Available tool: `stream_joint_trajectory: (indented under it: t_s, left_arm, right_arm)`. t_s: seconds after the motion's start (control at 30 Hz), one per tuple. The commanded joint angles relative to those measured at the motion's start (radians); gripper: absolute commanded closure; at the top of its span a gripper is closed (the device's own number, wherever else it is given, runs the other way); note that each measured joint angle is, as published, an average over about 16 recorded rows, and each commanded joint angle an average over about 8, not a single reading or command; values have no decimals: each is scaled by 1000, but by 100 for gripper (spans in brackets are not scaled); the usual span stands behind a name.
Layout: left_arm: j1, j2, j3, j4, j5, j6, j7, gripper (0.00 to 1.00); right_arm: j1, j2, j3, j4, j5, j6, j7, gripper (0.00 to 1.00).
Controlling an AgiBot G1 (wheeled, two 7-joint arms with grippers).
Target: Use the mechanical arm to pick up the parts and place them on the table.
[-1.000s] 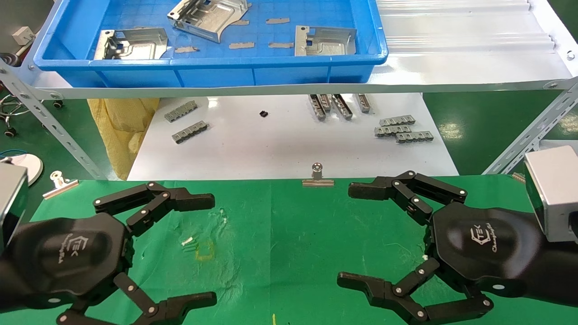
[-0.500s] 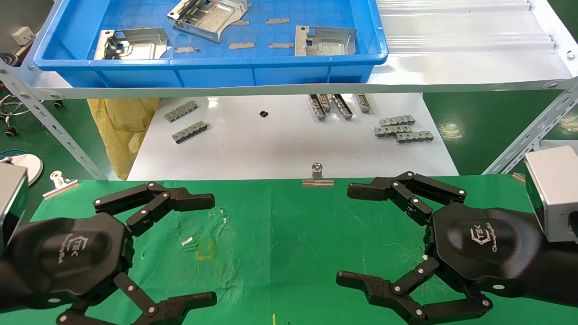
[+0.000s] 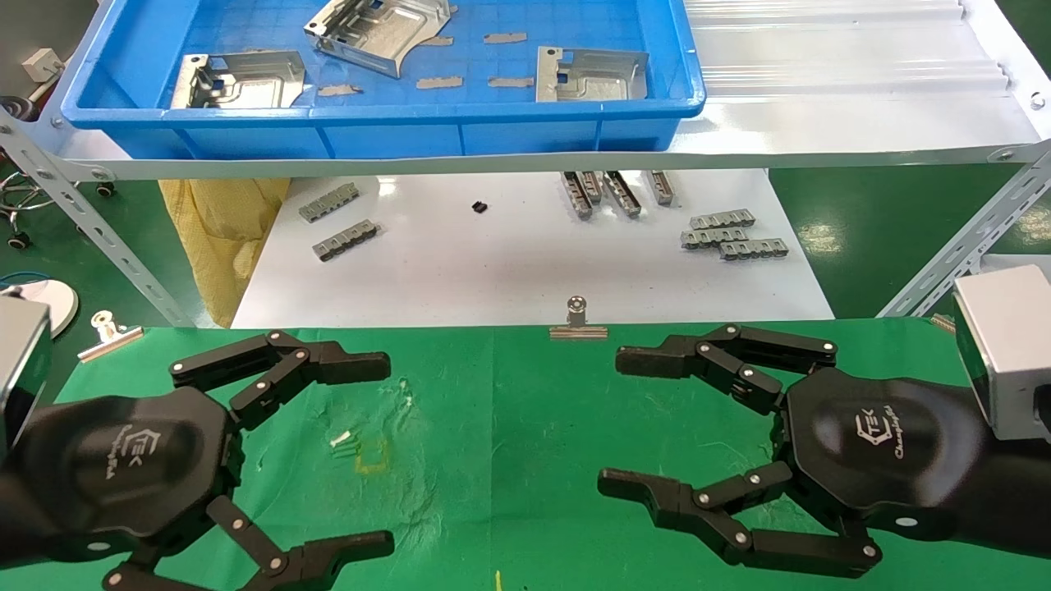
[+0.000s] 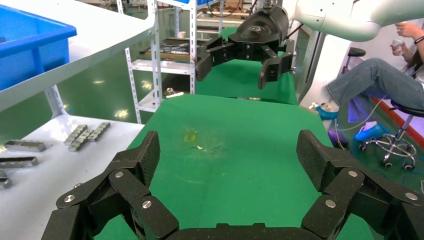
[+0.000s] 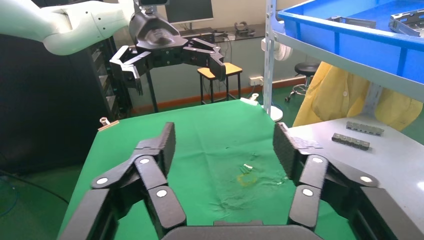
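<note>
Hovering over the green desk, the right end effector is spread wide and empty, slightly narrower than 0.5 s earlier; the left end effector likewise gapes, and 3 parts lie in the blue bin.

Blue tray: far wall cut off by the head view's top edge. Topmost part: its upper end runs out of view there too. Grey notched bars: some far ends hidden under the shelf edge. Left hand: lower finger clipped at the bottom edge. Small black item: too small to identify.
</note>
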Motion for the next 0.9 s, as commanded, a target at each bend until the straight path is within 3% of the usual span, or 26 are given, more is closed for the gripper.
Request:
stream_joint_trajectory:
  t_s: [0.03,0.9]
  left_arm:
    - [0,0,0,0,0,0,0,0]
    - [-26,15,-4,-6,13,-32,4,0]
  right_arm:
    - [0,0,0,0,0,0,0,100]
    - [0,0,0,0,0,0,0,100]
